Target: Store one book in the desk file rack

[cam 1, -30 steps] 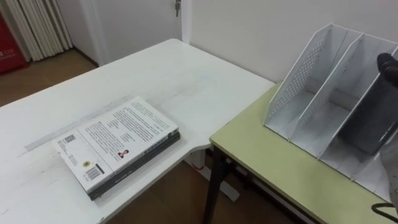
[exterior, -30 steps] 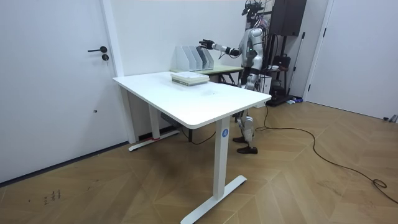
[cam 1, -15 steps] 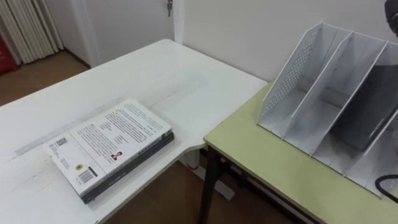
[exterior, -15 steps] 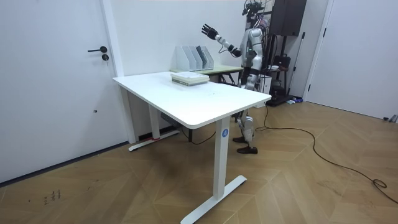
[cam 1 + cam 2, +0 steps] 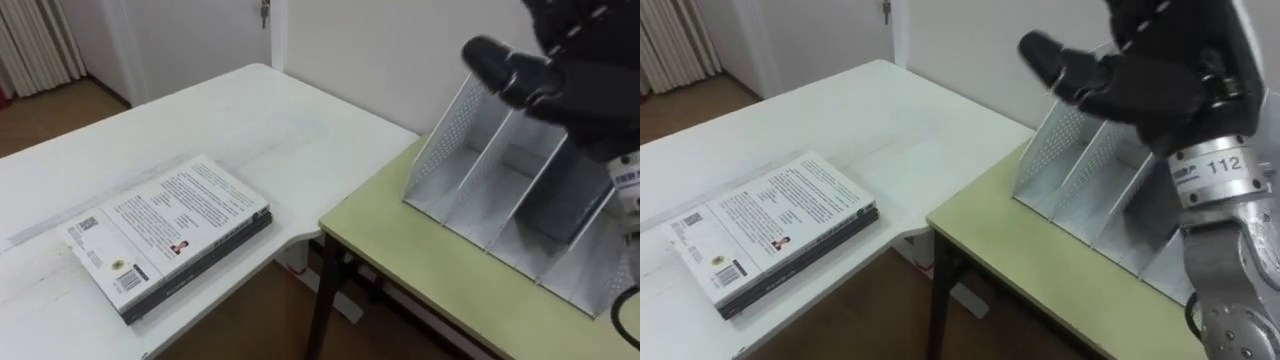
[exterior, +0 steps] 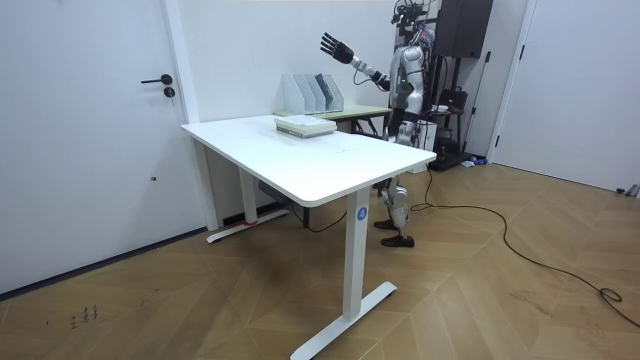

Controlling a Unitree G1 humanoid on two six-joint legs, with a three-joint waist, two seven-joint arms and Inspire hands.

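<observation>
Right hand [image 5: 565,80]: raised over file rack [image 5: 465,160], fingers spread, empty.
Dark book [image 5: 575,200]: upright in a rack slot.
Book stack [image 5: 165,235]: flat on white table [image 5: 270,110].

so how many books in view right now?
3 visible: two stacked on the white table, a white-covered book on a dark book; a grey book stands in the file rack, partly behind the open right hand. More could be hidden there.
</observation>
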